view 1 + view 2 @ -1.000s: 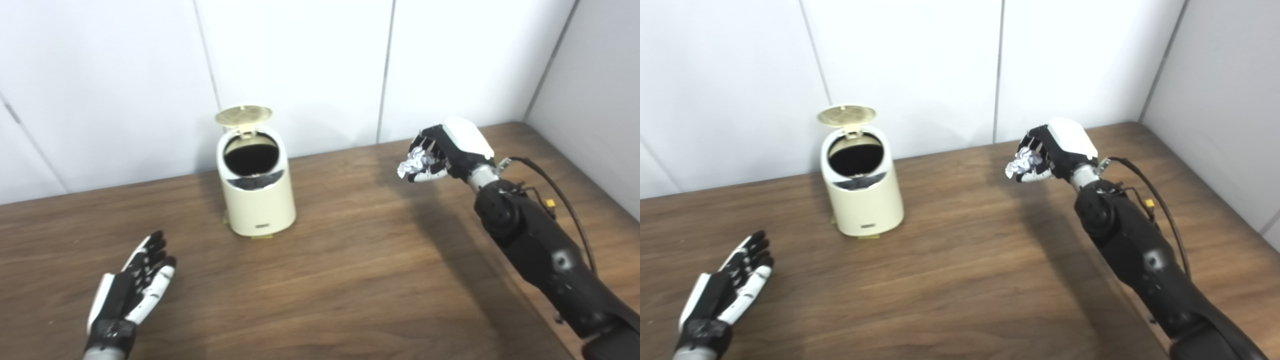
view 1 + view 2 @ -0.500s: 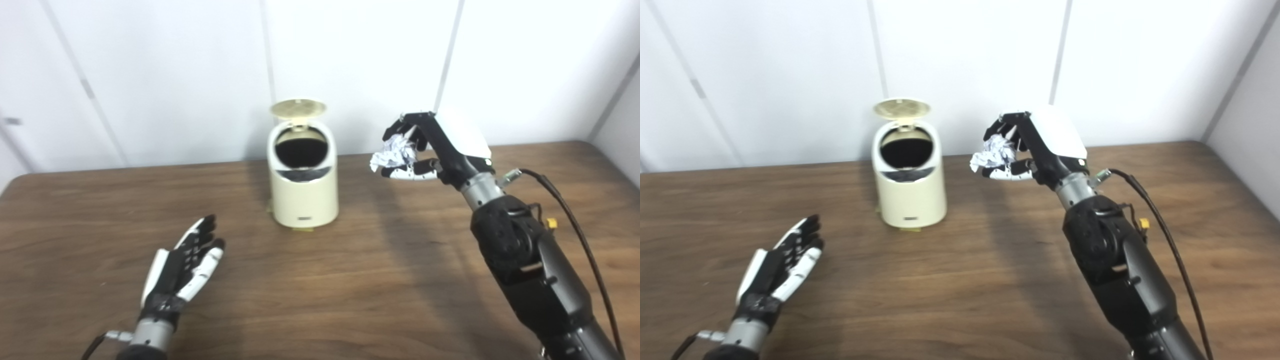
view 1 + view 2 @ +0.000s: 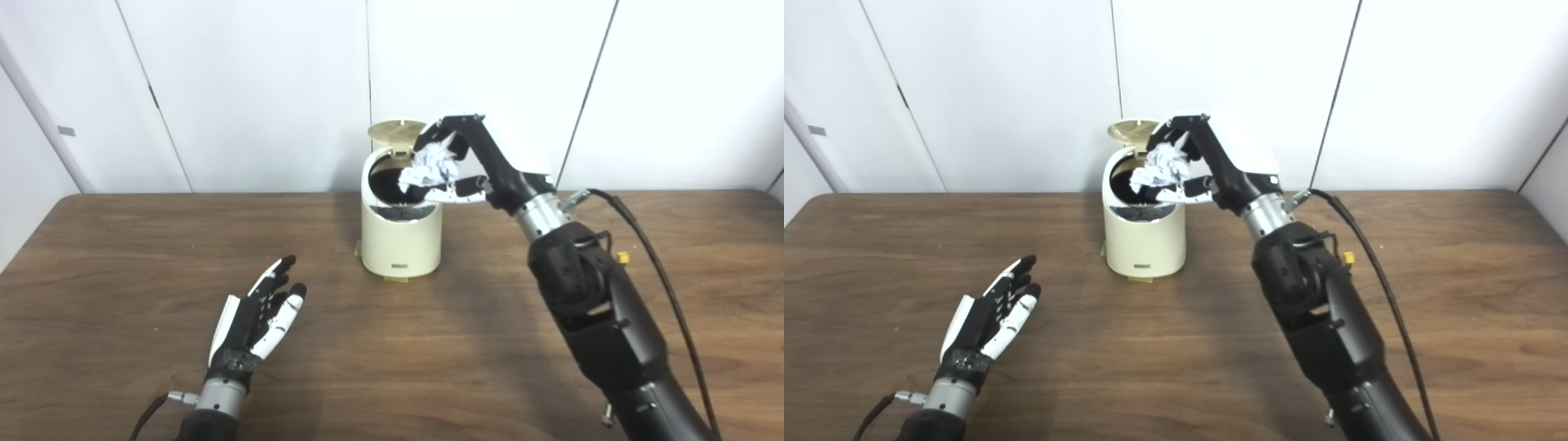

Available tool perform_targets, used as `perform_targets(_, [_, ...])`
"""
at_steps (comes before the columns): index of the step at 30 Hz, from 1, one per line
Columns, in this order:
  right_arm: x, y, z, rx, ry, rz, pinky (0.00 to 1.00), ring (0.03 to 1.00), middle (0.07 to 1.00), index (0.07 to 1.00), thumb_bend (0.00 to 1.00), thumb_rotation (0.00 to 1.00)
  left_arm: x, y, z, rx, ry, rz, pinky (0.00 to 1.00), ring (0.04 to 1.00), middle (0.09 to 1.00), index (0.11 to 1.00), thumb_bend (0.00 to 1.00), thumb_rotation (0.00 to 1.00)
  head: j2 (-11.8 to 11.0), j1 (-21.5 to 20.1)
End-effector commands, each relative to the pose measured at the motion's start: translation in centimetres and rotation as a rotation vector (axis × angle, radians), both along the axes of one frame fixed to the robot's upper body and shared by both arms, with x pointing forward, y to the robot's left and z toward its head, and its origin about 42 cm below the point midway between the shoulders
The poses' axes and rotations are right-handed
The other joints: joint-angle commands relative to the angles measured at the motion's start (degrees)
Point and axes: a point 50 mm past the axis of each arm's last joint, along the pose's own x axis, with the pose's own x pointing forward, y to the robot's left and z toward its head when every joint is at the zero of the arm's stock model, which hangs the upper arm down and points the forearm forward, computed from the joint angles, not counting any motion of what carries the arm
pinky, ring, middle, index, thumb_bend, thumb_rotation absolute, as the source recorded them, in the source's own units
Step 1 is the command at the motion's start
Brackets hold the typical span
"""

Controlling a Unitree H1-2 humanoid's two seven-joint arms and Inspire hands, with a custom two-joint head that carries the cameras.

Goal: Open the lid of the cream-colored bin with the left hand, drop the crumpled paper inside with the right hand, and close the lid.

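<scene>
- Left eye view and its twin both swing since a second ago, so the whole scene slides across the picture; that is the head turning, not the things moving.
- Far left, the left hand (image 3: 260,315) lies low over the table (image 3: 122,257), palm facing inward, just as it did a second ago. Its fingers are straight and a little apart, holding nothing and touching nothing that I can make out. It sits well apart from the bin.
- At centre, the cream bin (image 3: 401,236) stands where it stood, lid (image 3: 398,130) tipped up and back, dark mouth showing. So the opening step looks done.
- Real change: the right hand (image 3: 468,168), a second ago well to the right of the bin, is now over the right side of the open mouth.
- Crumpled paper (image 3: 432,168) hangs in that hand above the rim, in front of the raised lid, not yet inside.
- Right-hand fingers (image 3: 1176,125) curl over the top of the paper, and the thumb presses from below: a pinch, closed around it.
- Judging by this, the drop is the step in hand; letting go seems due once the paper is fully over the hole, and closing the lid remains.
</scene>
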Motion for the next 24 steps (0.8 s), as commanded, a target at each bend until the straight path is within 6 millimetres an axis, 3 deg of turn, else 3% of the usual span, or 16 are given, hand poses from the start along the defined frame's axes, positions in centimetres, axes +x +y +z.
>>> perform_targets(1, [0.7,0.9,2.9,0.006,-0.112,0.014,0.32,0.391,0.513,0.528,0.49,0.00,-0.1,-0.9,-0.9,0.004,0.036,-0.029,0.89,0.952,0.963,0.961,0.50,0.71,-0.22,0.05])
perform_targets(13, [4.3,2.0,1.3,-0.029,-0.086,-0.033,0.32,0.386,0.509,0.528,0.49,0.00,-0.2,-0.8,0.0,-0.012,0.011,-0.015,0.88,0.930,0.940,0.948,0.51,0.67,-0.41,0.76])
perform_targets(24, [5.2,3.8,0.2,-0.030,-0.058,-0.028,0.32,0.386,0.510,0.517,0.49,0.00,-0.5,-0.9,0.2,-0.016,0.011,-0.006,0.90,0.933,0.930,0.951,0.51,0.65,0.12,0.89])
